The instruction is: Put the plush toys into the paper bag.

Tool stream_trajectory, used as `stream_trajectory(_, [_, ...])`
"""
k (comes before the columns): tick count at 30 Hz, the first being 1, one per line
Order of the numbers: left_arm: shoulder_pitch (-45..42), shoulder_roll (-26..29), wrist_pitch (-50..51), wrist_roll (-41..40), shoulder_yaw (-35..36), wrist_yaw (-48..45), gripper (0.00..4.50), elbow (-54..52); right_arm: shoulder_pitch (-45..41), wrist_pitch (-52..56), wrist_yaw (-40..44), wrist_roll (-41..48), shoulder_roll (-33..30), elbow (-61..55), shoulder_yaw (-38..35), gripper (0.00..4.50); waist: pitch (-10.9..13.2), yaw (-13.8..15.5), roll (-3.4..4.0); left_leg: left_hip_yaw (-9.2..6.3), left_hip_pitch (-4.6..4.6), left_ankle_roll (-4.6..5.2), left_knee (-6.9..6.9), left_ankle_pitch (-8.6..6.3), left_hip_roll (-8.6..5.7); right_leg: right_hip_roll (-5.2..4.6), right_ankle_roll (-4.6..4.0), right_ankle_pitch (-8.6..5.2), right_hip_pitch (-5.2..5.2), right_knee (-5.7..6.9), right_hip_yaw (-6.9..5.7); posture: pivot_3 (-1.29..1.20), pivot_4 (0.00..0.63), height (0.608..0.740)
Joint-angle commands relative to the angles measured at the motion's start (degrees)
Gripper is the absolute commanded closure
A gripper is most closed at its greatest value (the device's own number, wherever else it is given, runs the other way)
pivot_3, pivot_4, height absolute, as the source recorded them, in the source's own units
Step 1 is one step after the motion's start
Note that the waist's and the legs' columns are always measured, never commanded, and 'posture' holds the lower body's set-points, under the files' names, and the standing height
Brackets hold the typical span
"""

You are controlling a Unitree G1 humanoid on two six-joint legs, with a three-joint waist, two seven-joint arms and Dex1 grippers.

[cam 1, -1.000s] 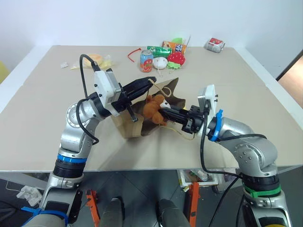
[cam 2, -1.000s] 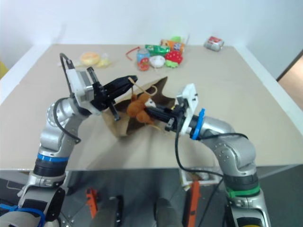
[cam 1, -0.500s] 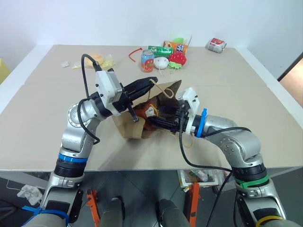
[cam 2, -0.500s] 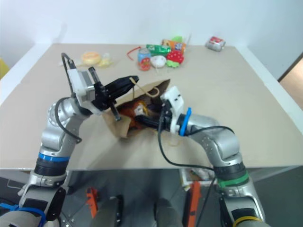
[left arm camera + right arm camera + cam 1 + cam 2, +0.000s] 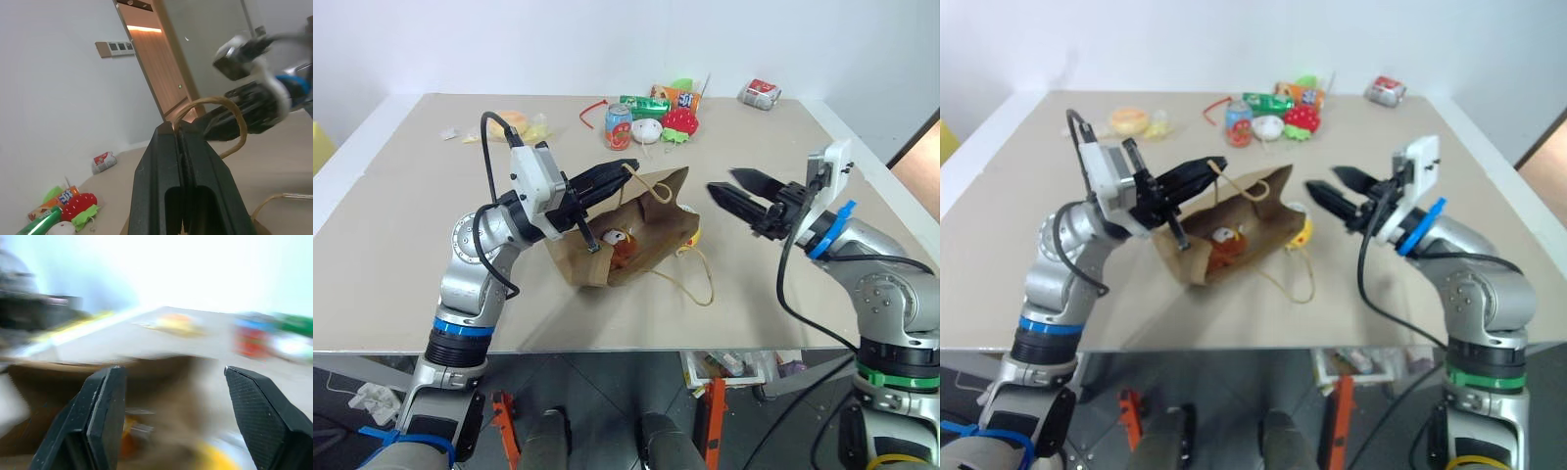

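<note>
Holding the paper bag (image 5: 636,235) by one cord handle, your left gripper (image 5: 625,167) stays out of play; the monkey (image 5: 621,247) lies inside. The yellow ball (image 5: 696,235) sits at the bag's right edge, nearest your spread right gripper (image 5: 731,192), with nothing between.

We see paper bag (image 5: 641,230) lying on its side mid-table (image 5: 401,245), mouth toward us. Brown monkey (image 5: 623,245) sits inside. Yellow ball (image 5: 695,236) peeks at bag's right edge. Left gripper (image 5: 622,168) pinches bag's handle (image 5: 641,182), lifting upper lip. Right gripper (image 5: 732,191), fingers spread, hangs apart to bag's right, holding nothing. Soda can (image 5: 617,126), strawberry plush (image 5: 677,119), snacks cluster at far edge.
</note>
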Motion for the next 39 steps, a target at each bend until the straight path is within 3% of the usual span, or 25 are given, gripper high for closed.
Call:
stream_trajectory(1, [-0.6, 0.3, -0.9, -0.7, 0.6, -0.1, 4.50, -1.8, -0.3, -2.8, -4.7, -8.5, -1.8, 8.3, 1.9, 1.01, 0.0, 0.0, 0.00, 0.02, -0.01, 0.00, 0.00, 0.00, 0.00, -0.01, -0.04, -0.02, 0.00, 0.00, 0.00, 0.00, 0.150, 0.740])
stream_trajectory(4, [-0.5, 0.3, -0.9, -0.6, 0.6, -0.1, 4.50, -1.9, -0.5, -4.2, -5.7, -12.3, -1.3, 10.9, 4.6, 1.01, 0.0, -0.2, 0.00, 0.05, 0.01, 0.00, -0.03, 0.00, 0.02, 0.02, 0.04, 0.01, -0.02, 0.00, 0.04, 0.00, 0.150, 0.740])
stream_trajectory(20, [-0.1, 0.1, -1.1, -0.4, 0.8, 0.6, 4.50, -2.4, -2.0, -0.9, -4.1, -12.7, 6.0, 7.4, 13.0, 1.01, 0.0, -0.1, 0.05, 0.04, 0.01, 0.00, -0.06, 0.01, 0.02, 0.03, 0.08, 0.01, -0.03, 0.01, 0.04, 0.00, 0.150, 0.740])
stream_trajectory(28, [0.3, 0.3, -0.9, -0.2, 1.0, 1.5, 4.50, -3.2, -4.3, -3.5, -7.1, -20.9, 6.7, 13.0, 18.7, 1.01, 0.0, -0.1, 0.05, 0.03, 0.00, 0.00, -0.06, 0.01, 0.02, 0.02, 0.07, 0.01, -0.03, 0.01, 0.03, 0.00, 0.150, 0.740])
stream_trajectory(29, [0.4, 0.4, -0.9, -0.1, 1.0, 1.6, 4.50, -3.3, -4.7, -3.6, -7.4, -21.2, 6.9, 13.6, 18.5, 1.40, 0.0, -0.1, 0.05, 0.04, 0.01, 0.00, -0.06, 0.01, 0.02, 0.02, 0.07, 0.01, -0.03, 0.01, 0.03, 0.00, 0.150, 0.740])
stream_trajectory(31, [0.4, 0.4, -0.9, -0.1, 1.1, 1.8, 4.50, -3.5, -5.0, -4.1, -7.5, -22.3, 6.8, 14.4, 18.5, 1.66, 0.0, -0.1, 0.04, 0.04, 0.00, 0.00, -0.06, 0.01, 0.01, 0.02, 0.07, 0.01, -0.03, 0.01, 0.03, 0.00, 0.150, 0.740])
stream_trajectory(32, [0.4, 0.5, -0.9, -0.1, 1.1, 1.9, 4.50, -3.5, -5.1, -4.3, -7.6, -22.9, 6.7, 14.6, 18.6, 2.47, 0.0, -0.1, 0.04, 0.04, 0.00, 0.00, -0.05, 0.01, 0.01, 0.02, 0.07, 0.02, -0.03, 0.01, 0.03, 0.00, 0.150, 0.740])
stream_trajectory(35, [0.4, 0.5, -0.9, 0.0, 1.1, 2.1, 4.50, -3.5, -5.0, -4.6, -7.0, -23.5, 6.3, 14.3, 18.4, 3.35, 0.0, 0.0, 0.04, 0.03, 0.01, 0.00, -0.06, 0.01, 0.02, 0.02, 0.07, 0.02, -0.03, 0.01, 0.02, 0.00, 0.150, 0.740])
stream_trajectory(36, [0.4, 0.6, -0.9, 0.0, 1.1, 2.2, 4.50, -3.5, -4.9, -4.5, -6.7, -23.6, 6.2, 14.0, 18.4, 3.97, 0.0, 0.0, 0.04, 0.04, 0.00, 0.00, -0.06, 0.01, 0.02, 0.02, 0.07, 0.01, -0.03, 0.01, 0.03, 0.00, 0.150, 0.740])
stream_trajectory(38, [0.2, 0.6, -1.0, 0.0, 1.1, 2.3, 4.50, -3.4, -4.6, -4.1, -6.3, -23.7, 5.6, 13.0, 18.0, 4.44, 0.0, 0.0, 0.05, 0.03, 0.00, 0.00, -0.06, 0.01, 0.02, 0.02, 0.07, 0.02, -0.03, 0.01, 0.03, 0.00, 0.150, 0.740])
stream_trajectory(39, [0.2, 0.6, -1.0, -0.1, 1.1, 2.3, 4.50, -3.3, -4.6, -3.8, -6.3, -23.7, 5.3, 12.7, 17.3, 4.44, 0.0, 0.0, 0.05, 0.03, 0.00, 0.00, -0.06, 0.01, 0.02, 0.02, 0.07, 0.02, -0.03, 0.01, 0.03, 0.00, 0.150, 0.740])
